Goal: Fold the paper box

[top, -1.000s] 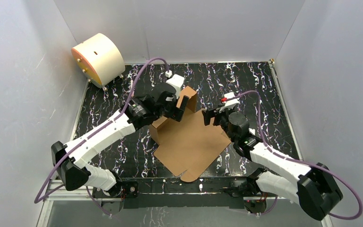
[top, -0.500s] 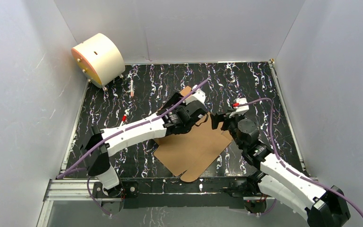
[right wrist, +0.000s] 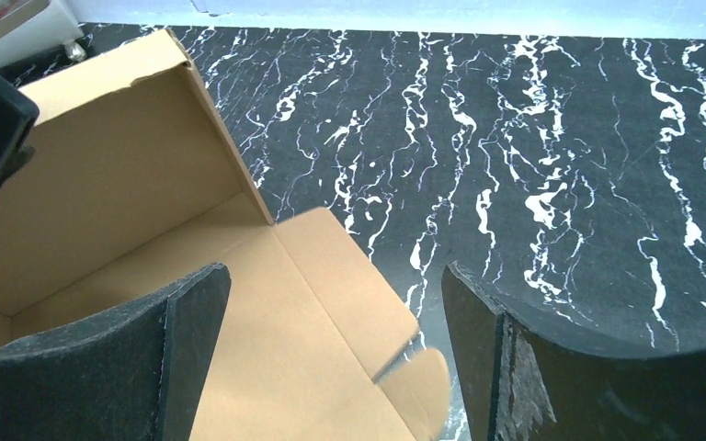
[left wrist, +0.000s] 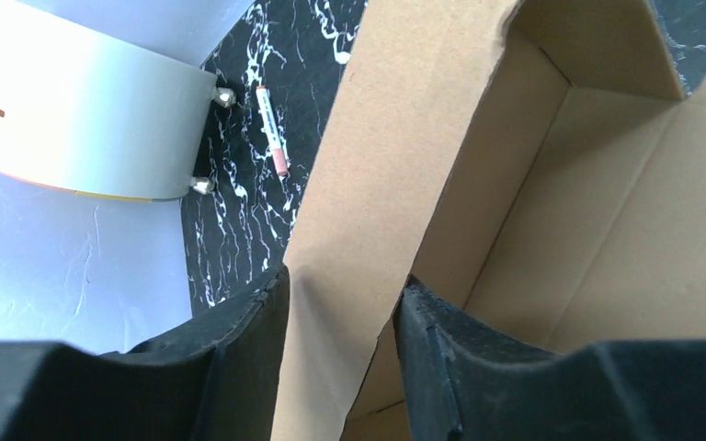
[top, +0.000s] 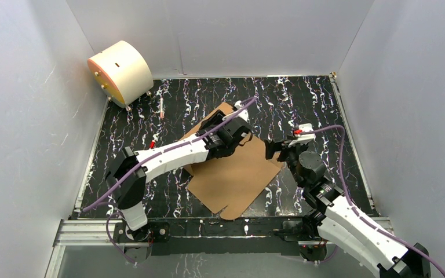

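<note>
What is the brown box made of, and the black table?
The paper box looks like matte brown cardboard: raw cut edges and creases show. The table looks like black marble with white veins, though it may only be a printed sheet.

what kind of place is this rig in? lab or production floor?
Likely a lab test cell: white walls around a marbled black table, left arm and right arm on a rail, one paper box.
</note>
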{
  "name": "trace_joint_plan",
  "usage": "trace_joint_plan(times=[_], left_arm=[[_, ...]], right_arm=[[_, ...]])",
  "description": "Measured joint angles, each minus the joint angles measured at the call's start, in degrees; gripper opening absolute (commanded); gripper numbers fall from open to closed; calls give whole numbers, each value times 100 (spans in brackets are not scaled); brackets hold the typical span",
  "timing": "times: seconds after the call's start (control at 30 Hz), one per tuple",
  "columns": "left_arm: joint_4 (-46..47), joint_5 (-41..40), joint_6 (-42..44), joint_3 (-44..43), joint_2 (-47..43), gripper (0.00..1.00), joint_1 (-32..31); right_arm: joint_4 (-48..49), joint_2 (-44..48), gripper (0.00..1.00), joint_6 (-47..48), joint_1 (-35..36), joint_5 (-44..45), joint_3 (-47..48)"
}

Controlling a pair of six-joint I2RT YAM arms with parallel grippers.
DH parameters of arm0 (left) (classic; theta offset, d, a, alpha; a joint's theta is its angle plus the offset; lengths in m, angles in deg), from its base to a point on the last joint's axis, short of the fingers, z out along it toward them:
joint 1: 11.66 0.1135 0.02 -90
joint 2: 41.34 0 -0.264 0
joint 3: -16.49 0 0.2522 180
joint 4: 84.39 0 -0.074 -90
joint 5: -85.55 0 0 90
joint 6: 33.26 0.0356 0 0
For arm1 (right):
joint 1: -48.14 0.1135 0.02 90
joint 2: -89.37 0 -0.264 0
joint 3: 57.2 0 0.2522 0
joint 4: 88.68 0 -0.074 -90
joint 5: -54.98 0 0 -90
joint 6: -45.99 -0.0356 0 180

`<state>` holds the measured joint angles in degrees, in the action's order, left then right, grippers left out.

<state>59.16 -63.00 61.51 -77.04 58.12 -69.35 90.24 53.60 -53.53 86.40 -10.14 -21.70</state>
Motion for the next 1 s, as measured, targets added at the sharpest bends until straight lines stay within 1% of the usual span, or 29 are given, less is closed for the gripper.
trace_joint_plan(times=[0.07, 0.13, 0.27, 0.43, 0.67, 0.8, 0.9, 1.0], left_arm=[[-7, 125, -48, 42, 0, 37, 116], [-11, 280, -109, 68, -33, 35, 361], [-2, 782, -409, 151, -348, 31, 807], [-28, 1532, -914, 487, -835, 28, 1635], [-66, 2577, -1727, 931, -1165, 26, 2632], [-31, 3187, -2275, 1335, -1322, 27, 3202], [144, 3545, -2643, 1803, -1423, 27, 3569], [400, 3825, -2966, 2302, -1480, 28, 3729]], right_arm=[[-118, 122, 94, 35, 0, 28, 13], [-317, 234, 94, 74, 0, 44, 72], [-688, 348, 93, 96, 0, 55, 302], [-999, 468, 93, 70, 0, 37, 671], [-1292, 448, 92, 63, 0, -103, 953], [-1534, 367, 92, 61, 0, -223, 1086], [-1692, 238, 92, 46, 0, -348, 1235], [-1792, -4, 92, 44, 0, -527, 1486]])
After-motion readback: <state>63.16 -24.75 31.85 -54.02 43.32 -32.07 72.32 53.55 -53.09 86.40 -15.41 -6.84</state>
